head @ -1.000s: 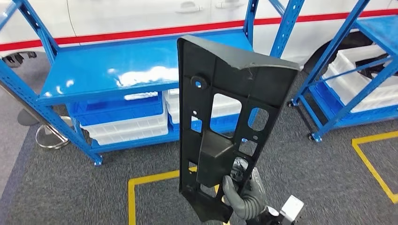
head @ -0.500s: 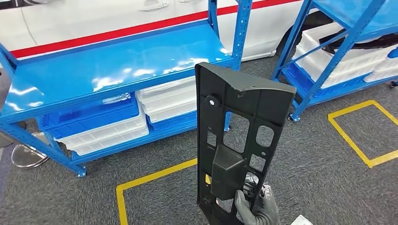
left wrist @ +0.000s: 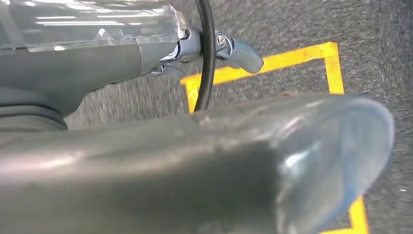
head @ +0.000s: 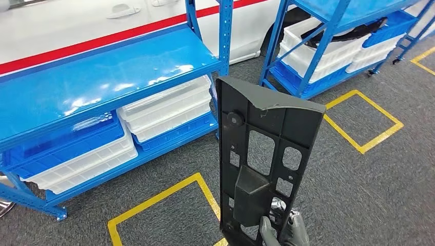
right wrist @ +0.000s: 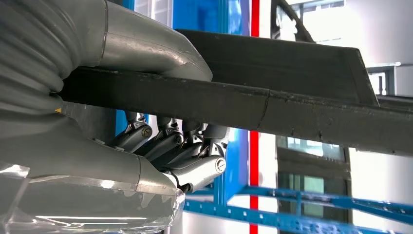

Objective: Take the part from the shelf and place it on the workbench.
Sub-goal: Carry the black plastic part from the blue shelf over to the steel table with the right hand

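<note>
Part: a long, flat black plastic panel [head: 264, 154] with rectangular cut-outs, a round boss near its upper end and a raised box-shaped block low on its face; it stands nearly upright in the air in front of the robot, over the carpet, apart from both racks.
Right hand: the grey right hand [head: 281, 233] grips the panel's lower end; in the right wrist view its silver fingers [right wrist: 170, 141] curl under the panel's edge while the thumb presses on the other side, so they are closed on the part.
Left hand: the left hand [left wrist: 214, 46] hangs above the floor; one grey fingertip sticks out past a black cable, and how far the fingers are spread I cannot tell.
What the panel hides: it covers the strip of floor right behind it and one corner of the nearer yellow square.
Nearer rack: a blue metal shelf unit [head: 102, 77] with a bare glossy top surface stands just behind and to the left of the panel; its lower level holds stacked white plastic crates [head: 166, 110] and a blue plastic crate [head: 66, 146].
Farther rack: a second blue shelf unit [head: 328, 31] on castors stands behind and to the right, carrying white crates and a dark curved part.
Floor: grey carpet [head: 369, 195] marked with yellow tape squares [head: 364, 120], one on each side of the panel.
Background: a white car body with a red stripe [head: 77, 46] runs behind the racks.
</note>
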